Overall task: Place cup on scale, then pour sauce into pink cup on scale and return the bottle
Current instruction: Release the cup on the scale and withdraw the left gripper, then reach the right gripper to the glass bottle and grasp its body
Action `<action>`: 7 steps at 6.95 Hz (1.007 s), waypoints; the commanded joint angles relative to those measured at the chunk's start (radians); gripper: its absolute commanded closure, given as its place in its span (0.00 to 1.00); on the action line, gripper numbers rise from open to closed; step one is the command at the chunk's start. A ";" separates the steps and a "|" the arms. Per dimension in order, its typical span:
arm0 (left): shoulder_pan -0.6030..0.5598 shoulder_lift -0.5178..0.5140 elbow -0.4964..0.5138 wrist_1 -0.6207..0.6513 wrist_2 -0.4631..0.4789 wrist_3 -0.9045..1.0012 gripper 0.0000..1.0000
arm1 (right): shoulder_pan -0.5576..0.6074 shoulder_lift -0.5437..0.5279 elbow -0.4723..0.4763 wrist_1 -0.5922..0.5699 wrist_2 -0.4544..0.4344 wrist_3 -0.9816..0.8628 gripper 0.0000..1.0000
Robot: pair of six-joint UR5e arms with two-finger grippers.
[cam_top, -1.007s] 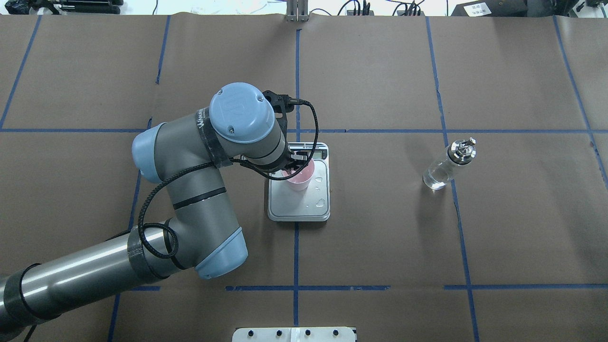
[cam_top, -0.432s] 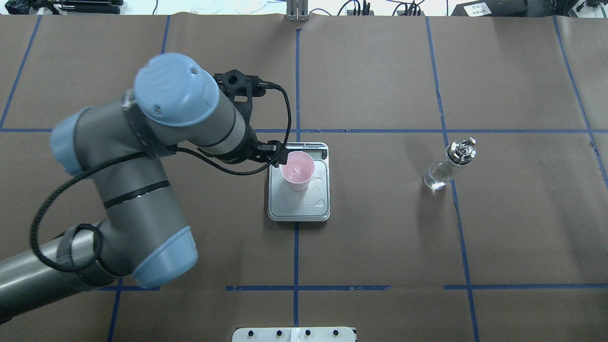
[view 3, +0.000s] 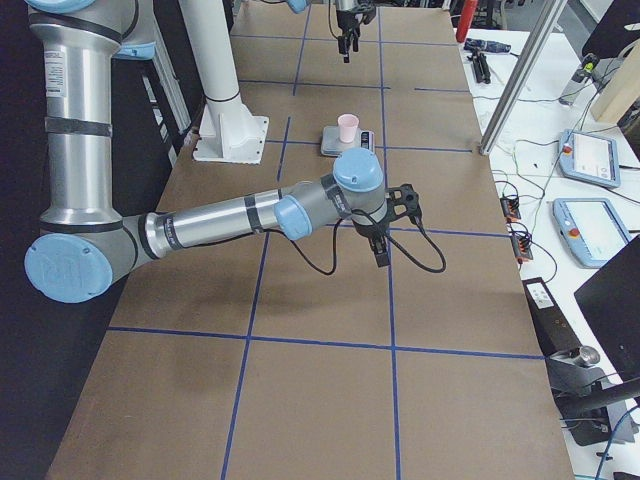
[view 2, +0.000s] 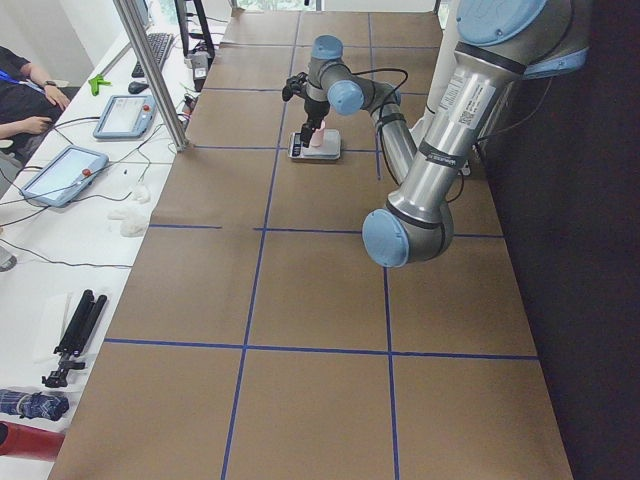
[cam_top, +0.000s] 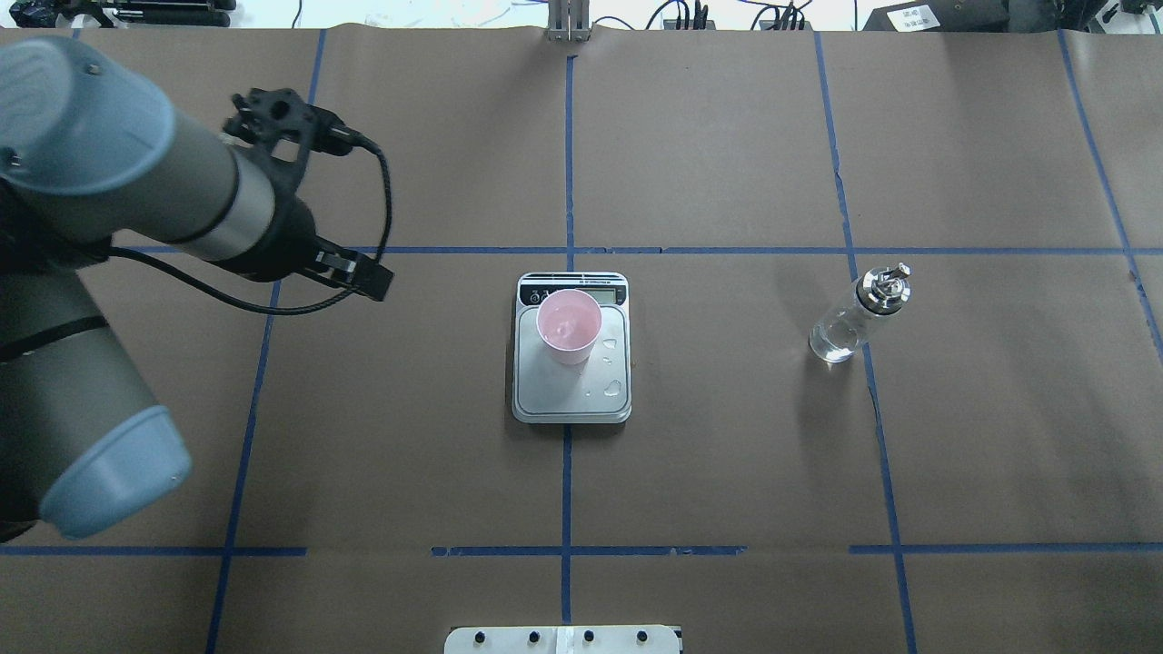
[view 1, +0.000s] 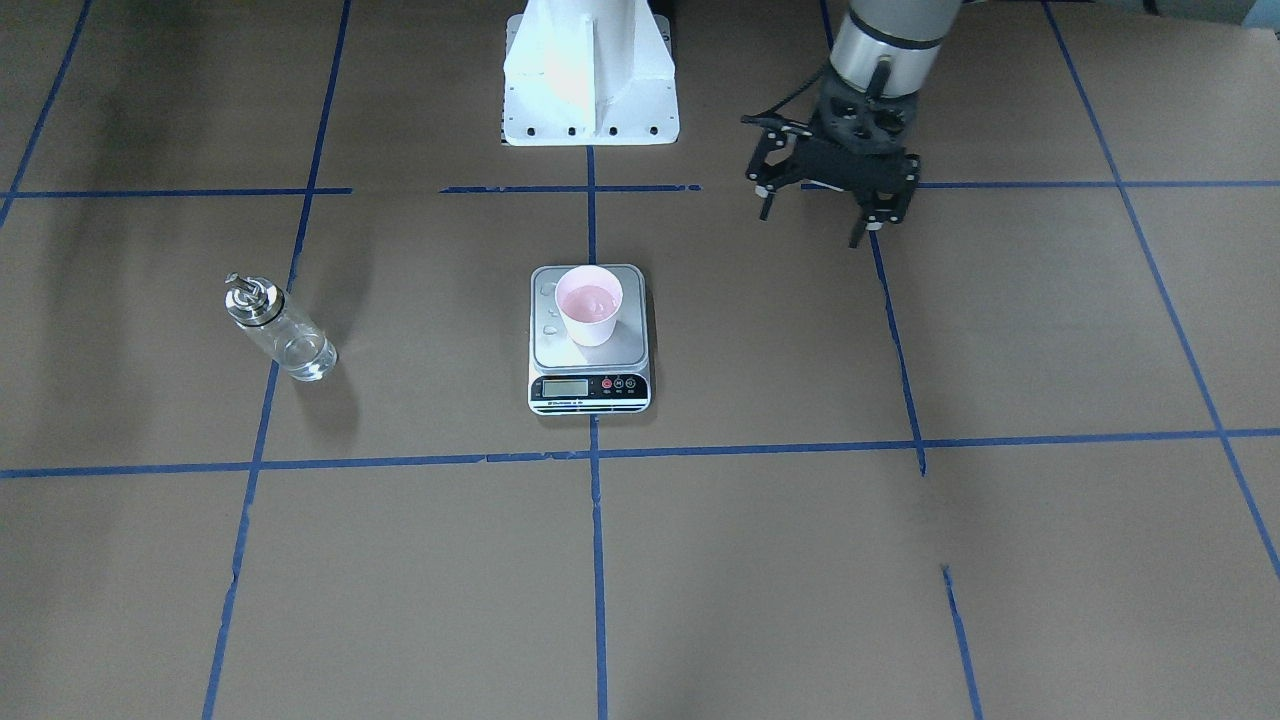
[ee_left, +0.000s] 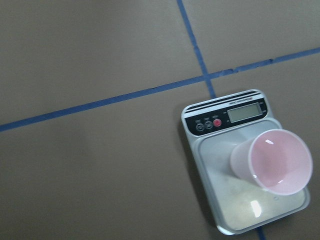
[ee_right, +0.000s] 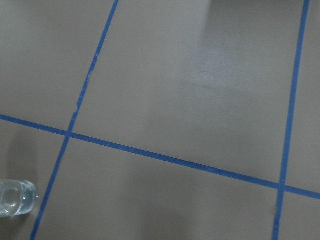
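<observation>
The pink cup (cam_top: 569,325) stands upright on the far part of the scale (cam_top: 572,400), free of any gripper. It also shows in the front view (view 1: 589,305) and the left wrist view (ee_left: 275,162). The glass bottle (cam_top: 849,320) with its silver spout stands alone on the table, well to the right of the scale. Its base shows in the right wrist view (ee_right: 15,197). My left gripper (view 1: 812,222) is open and empty, raised well to the left of the scale. My right gripper (view 3: 383,252) shows only in the exterior right view, and it is empty.
Clear droplets (cam_top: 613,389) lie on the scale's platform. The white robot base (view 1: 588,75) stands on the near side of the scale. Blue tape lines cross the brown table cover. Tablets and cables lie beyond the table's far edge (view 3: 585,155).
My left gripper was around the cup, let it go, and has drawn far back to the left. The cup stays on the scale. The bottle has not moved.
</observation>
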 commanded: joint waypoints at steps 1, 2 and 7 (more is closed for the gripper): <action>-0.255 0.174 0.020 0.001 -0.168 0.342 0.00 | -0.106 0.008 0.089 0.000 -0.015 0.194 0.00; -0.339 0.246 0.084 0.009 -0.174 0.358 0.00 | -0.155 0.009 0.148 0.000 -0.021 0.301 0.00; -0.729 0.408 0.348 -0.069 -0.180 0.739 0.00 | -0.574 0.011 0.382 -0.002 -0.365 0.760 0.00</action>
